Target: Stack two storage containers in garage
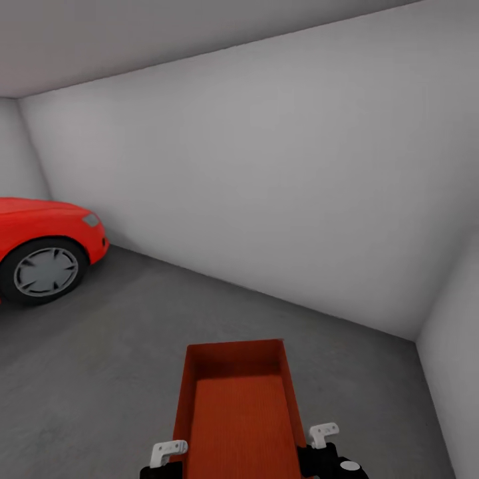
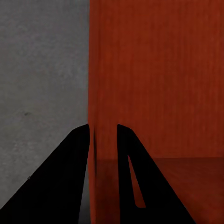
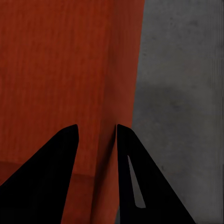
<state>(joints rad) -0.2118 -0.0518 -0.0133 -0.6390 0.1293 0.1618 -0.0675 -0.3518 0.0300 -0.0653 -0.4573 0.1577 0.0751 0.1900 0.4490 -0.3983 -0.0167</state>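
Container [image 1: 238,412] riding in garage, left gripper [image 2: 102,140] and right gripper [image 3: 97,140] each clamping a side wall; next: lowering onto floor [image 1: 100,359].

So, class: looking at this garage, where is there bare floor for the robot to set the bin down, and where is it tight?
The widest bare concrete floor lies ahead of the held storage container, bordered by the white wall beyond. Floor also runs free toward the right corner. It is tighter at the left, near the red car and its wheel.
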